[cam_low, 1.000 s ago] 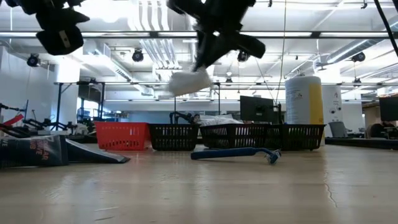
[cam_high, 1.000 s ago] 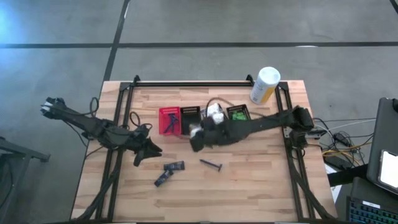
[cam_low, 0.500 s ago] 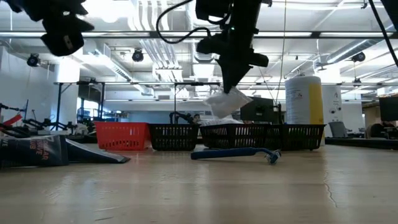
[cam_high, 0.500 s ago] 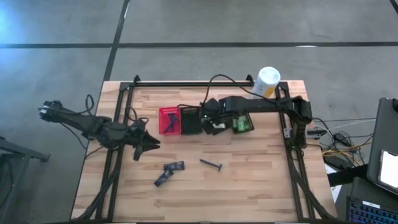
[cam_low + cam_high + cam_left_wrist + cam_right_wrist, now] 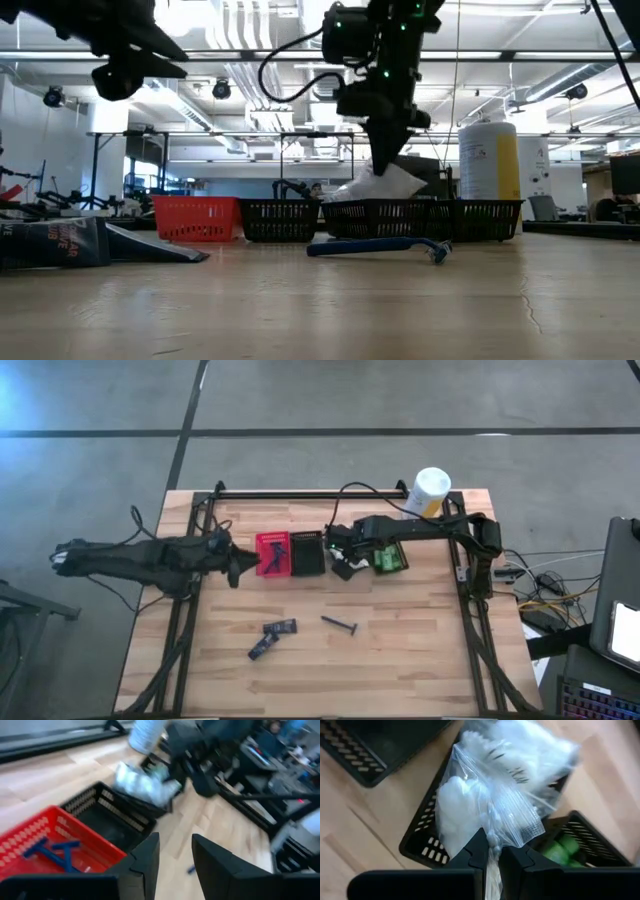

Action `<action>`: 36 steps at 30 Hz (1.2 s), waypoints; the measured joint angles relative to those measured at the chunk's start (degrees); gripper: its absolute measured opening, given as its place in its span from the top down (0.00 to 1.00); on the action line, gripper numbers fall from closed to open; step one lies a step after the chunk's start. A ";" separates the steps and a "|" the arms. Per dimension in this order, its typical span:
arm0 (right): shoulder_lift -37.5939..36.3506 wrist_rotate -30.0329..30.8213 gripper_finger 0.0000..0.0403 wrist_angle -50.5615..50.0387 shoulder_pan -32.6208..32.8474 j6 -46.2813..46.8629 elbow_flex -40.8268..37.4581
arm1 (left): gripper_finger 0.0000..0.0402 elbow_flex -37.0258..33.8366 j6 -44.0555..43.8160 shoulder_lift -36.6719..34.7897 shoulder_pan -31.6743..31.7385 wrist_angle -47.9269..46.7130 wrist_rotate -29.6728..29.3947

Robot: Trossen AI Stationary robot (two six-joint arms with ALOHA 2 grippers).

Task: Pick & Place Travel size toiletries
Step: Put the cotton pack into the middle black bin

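The right gripper (image 5: 492, 851) has its fingers (image 5: 478, 851) pinched shut on the edge of a clear bag (image 5: 492, 805) of white items. In the high view this gripper (image 5: 340, 557) sits over the row of baskets at the back of the counter (image 5: 400, 660), and the bag (image 5: 343, 565) hangs at the near edge of a black basket (image 5: 427, 847) that already holds more white bundles. In the low view the bag (image 5: 378, 186) rests at the rim of that basket (image 5: 385, 220), under the gripper (image 5: 385, 150). Just beside it, toward the right arm's base, a second black basket (image 5: 388, 552) holds green packets (image 5: 560, 851). On the other side stand an empty-looking black basket (image 5: 306, 553) and then a red basket (image 5: 272, 554) with blue razors (image 5: 50, 852) in it.

The left gripper (image 5: 175, 857) hovers above the counter just left of the red basket, its fingers (image 5: 147, 857) narrowly apart and holding nothing; in the high view it (image 5: 235, 565) is at the counter's left rail.

Loose on the counter, nearer the front, lie two dark tubes (image 5: 272, 638) and a razor (image 5: 340, 624), well apart from both grippers. In the low view the razor (image 5: 380, 246) lies in front of the basket row and the tubes lie at far left. A white-and-yellow canister (image 5: 426, 496) stands at the back right corner.
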 joint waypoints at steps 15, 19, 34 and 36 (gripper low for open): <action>-0.49 -1.25 0.89 12.13 -0.38 -1.78 -9.32 | 0.70 0.00 -1.53 0.13 5.60 1.65 0.02; -0.48 -1.21 0.80 12.09 -0.38 -3.36 -9.78 | 0.70 0.00 -1.53 0.13 5.60 1.63 0.02; -3.51 -1.05 0.46 8.18 -0.36 -5.13 -9.57 | 0.70 0.00 -1.51 0.15 5.60 1.59 0.00; -4.49 -1.04 0.43 6.68 -0.36 -5.13 -9.57 | 0.70 0.00 -1.51 0.15 5.60 1.59 0.00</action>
